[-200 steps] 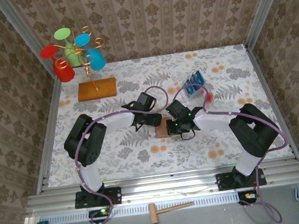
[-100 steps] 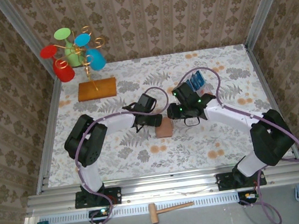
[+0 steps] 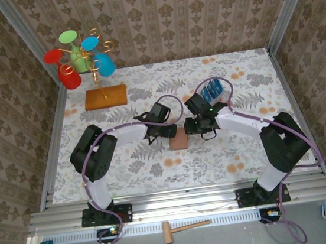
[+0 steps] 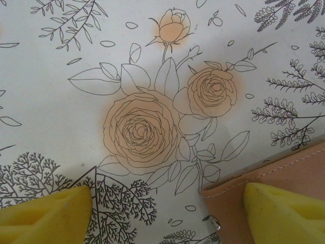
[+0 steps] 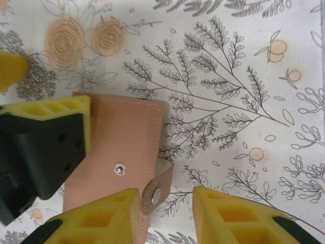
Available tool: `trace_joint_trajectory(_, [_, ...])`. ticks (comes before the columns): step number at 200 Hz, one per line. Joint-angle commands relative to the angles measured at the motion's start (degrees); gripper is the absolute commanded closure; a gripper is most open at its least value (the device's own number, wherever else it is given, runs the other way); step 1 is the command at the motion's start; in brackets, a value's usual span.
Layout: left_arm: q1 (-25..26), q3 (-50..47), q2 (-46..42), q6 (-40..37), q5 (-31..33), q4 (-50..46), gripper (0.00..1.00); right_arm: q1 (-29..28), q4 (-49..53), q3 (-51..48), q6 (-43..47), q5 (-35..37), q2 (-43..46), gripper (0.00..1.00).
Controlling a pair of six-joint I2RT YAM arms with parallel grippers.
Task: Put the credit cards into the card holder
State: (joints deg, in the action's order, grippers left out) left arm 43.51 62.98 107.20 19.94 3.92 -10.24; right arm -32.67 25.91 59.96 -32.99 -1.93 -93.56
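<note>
Right tool (image 5: 165, 206) is partly open and empty, its fingers either side of the loose strap of the folded card holder (image 5: 127, 137). Left tool (image 4: 165, 201) gapes wide, one finger over the card holder's edge. The credit cards (image 3: 211, 91) sit farther back on the bench (image 3: 126, 162).

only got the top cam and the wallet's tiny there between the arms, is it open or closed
Observer: Closed. The card holder lies flat on the table, and its strap tab is unsnapped, sticking out past the edge.
Operator: anything gripping that tab
Observer: No. The right claw is open; the tab sits between its fingers, nearer one of them.
Operator: and the other arm
Observer: The left claw is open too. One finger is over the card holder's corner, the other over the table.
</note>
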Motion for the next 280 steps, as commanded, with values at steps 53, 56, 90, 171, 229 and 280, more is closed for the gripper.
trace_joint_trajectory(53, [0.52,-2.25,1.35,1.05,0.42,-2.06,0.21,-0.12,-0.49,-0.45,-0.43,-0.66,-1.27,0.67])
trace_joint_trajectory(56, [0.53,-2.25,1.29,1.04,0.42,-1.99,0.21,-0.12,-0.45,-0.44,-0.45,-0.62,-1.14,0.67])
trace_joint_trajectory(90, [0.61,-2.46,1.17,1.15,0.3,-1.8,0.21,-0.37,-0.35,-0.31,-0.56,-0.45,-0.4,0.67])
trace_joint_trajectory(171, [0.64,-2.5,1.09,1.25,-0.06,-1.45,0.21,-1.08,-0.85,2.18,-0.53,-0.8,-0.76,0.69])
trace_joint_trajectory(229, [0.76,-2.77,1.17,1.34,-0.17,-1.27,0.21,-1.44,-0.77,3.2,-0.46,-0.79,-3.27,0.69])
trace_joint_trajectory(280, [0.76,-2.76,0.97,1.44,-0.15,-1.26,0.21,-1.43,-0.7,2.97,-0.18,-0.26,-5.24,0.8])
